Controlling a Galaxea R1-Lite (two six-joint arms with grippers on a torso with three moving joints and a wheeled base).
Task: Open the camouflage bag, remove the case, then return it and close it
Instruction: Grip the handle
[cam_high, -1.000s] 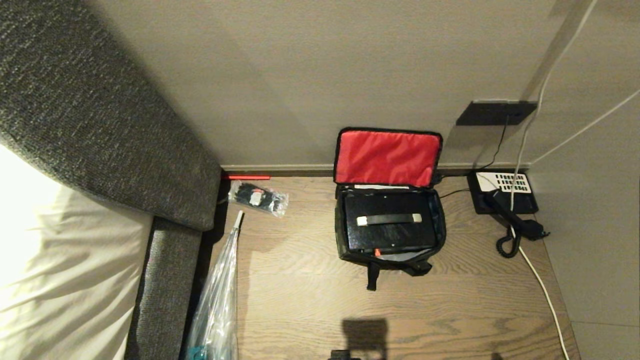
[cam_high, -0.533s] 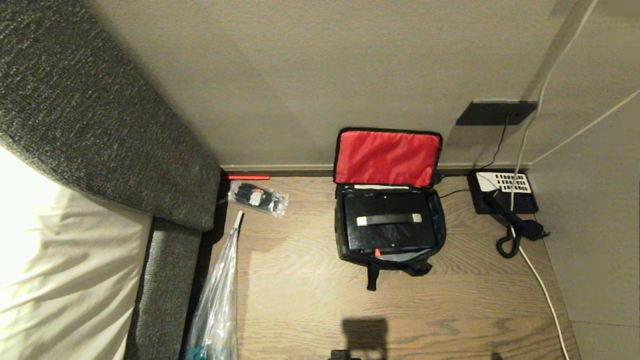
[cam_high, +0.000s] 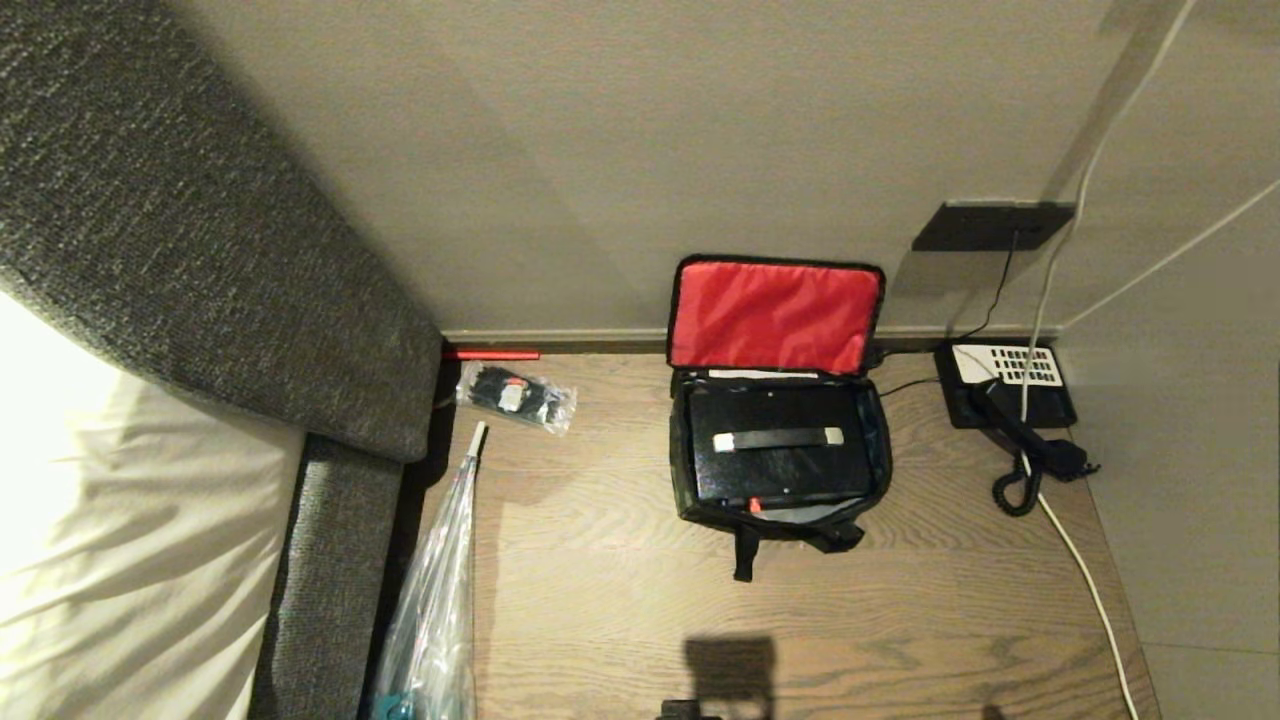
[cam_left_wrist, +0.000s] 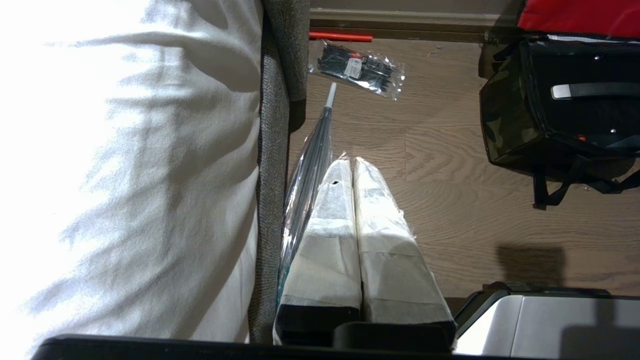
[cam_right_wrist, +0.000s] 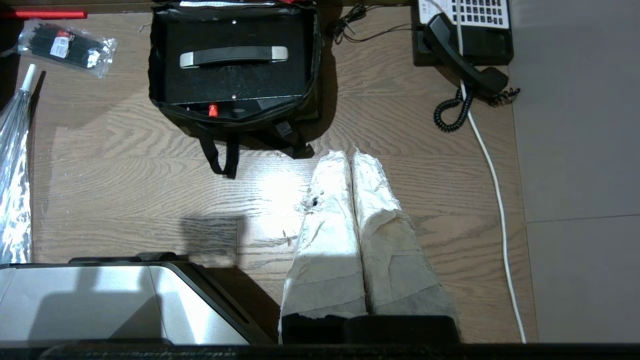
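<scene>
Wood floor (cam_high: 620, 600), beige wall (cam_high: 650, 150). Bag (cam_high: 690, 470) lid raised, case (cam_high: 780, 460) seated inside. Both grippers (cam_left_wrist: 350, 162) (cam_right_wrist: 350, 156) clenched, empty. Umbrella (cam_high: 430, 620) cut off.

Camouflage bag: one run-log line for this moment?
camouflage bag: lid open | case: inside | left gripper, right gripper: shut, parked

Wood-grain plank floor (cam_high: 620, 600) in a warm brown, running up to a plain beige wall (cam_high: 640, 150) with a low skirting board (cam_high: 580, 340). On the left there's a dark grey woven upholstered frame (cam_high: 180, 250) with pale cream bedding (cam_high: 120, 540) beside it, lit very bright. Black wall socket plate (cam_high: 990, 226) on the right, with a white cable (cam_high: 1075, 560) trailing down across the floor. Lighting's dim and yellowish.
</scene>
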